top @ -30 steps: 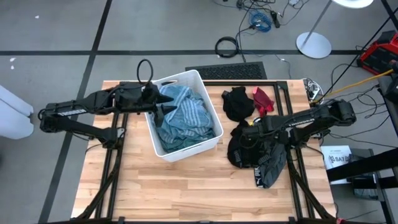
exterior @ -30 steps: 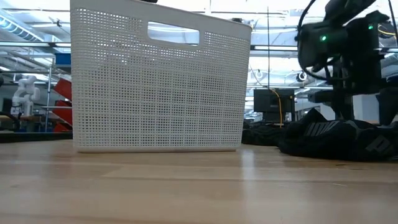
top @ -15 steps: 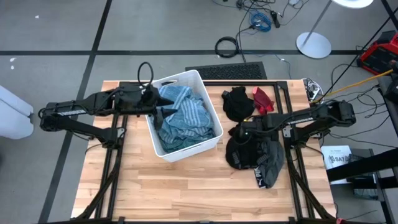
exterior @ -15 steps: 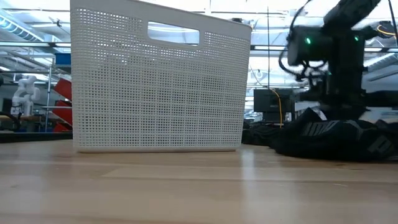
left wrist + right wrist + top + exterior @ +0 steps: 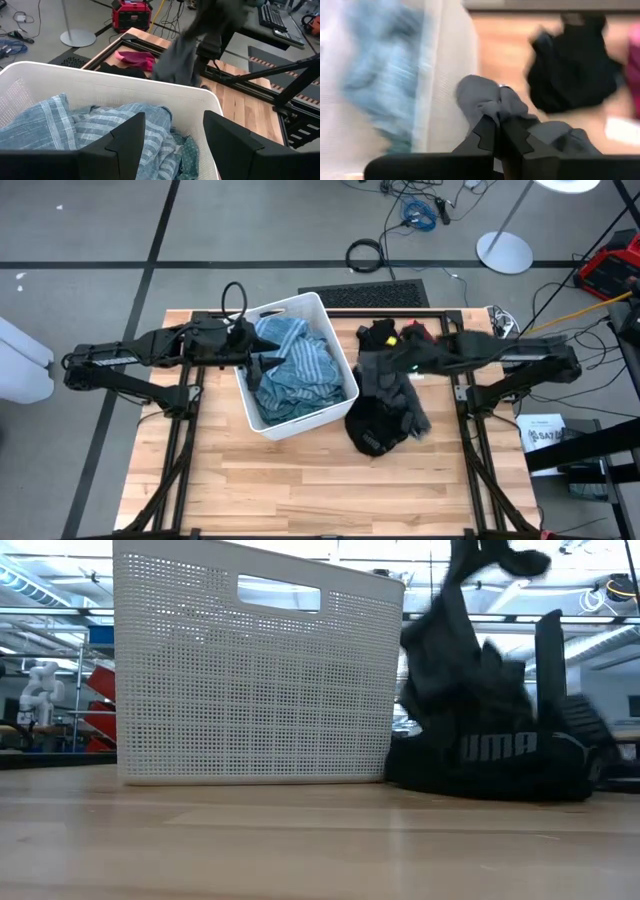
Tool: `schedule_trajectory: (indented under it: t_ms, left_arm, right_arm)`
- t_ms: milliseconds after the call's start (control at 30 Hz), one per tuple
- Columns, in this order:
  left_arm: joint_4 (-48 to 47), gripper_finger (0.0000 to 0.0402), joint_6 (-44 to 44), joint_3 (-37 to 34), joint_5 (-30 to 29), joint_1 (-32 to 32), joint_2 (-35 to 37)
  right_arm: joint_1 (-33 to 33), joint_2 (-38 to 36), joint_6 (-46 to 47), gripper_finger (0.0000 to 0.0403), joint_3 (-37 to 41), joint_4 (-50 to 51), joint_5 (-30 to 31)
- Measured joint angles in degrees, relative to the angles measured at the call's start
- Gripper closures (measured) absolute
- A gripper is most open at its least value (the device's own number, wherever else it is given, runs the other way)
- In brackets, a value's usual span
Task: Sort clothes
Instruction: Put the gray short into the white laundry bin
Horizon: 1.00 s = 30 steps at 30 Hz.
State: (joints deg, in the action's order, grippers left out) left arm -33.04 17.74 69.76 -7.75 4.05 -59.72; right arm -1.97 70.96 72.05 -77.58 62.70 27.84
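Mid-lift with right gripper [image 5: 497, 131] pinching soft dark grey garment [image 5: 392, 387] beside white plastic bin [image 5: 330, 330]; probably next, carrying to its pile; left gripper [image 5: 170, 137] spread.

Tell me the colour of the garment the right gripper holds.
Dark grey garment, pinched in the right gripper; clearest in the right wrist view.

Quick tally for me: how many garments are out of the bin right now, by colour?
Dark grey: 1, the dark grey garment lifted by the right gripper
Black: 2, the black Puma garment and the black garment behind it
Red-magenta: 1, the red garment
Total: 4 that I can separate
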Motion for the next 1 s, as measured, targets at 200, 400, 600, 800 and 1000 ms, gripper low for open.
schedule_trajectory:
  t_ms: [200,400,600,800,1000]
  left_arm:
    - [0.29,0.019,0.0,-0.01,-0.01,0.04,-0.16]
    - [5.47,0.019,1.47,0.0,-0.02,0.04,-1.05]
    - [12.97,0.019,1.45,0.0,0.25,-1.06,-4.11]
    - [26.27,0.019,1.49,0.0,2.22,-1.2,-8.17]
    - [34.06,0.019,1.71,0.09,4.62,-1.2,-12.72]
  right_arm:
    - [-2.01,0.02,-11.56,0.0402,-13.58,-3.63,6.38]
    - [-2.8,0.06,-26.3,0.0403,-20.65,-16.68,8.15]
    - [-2.71,0.04,-41.17,0.0403,-23.1,-36.95,2.26]
    - [-2.54,0.04,-45.3,0.0403,-23.52,-44.85,-5.52]
    - [-2.54,0.43,-44.47,0.0403,-23.52,-44.8,-5.75]
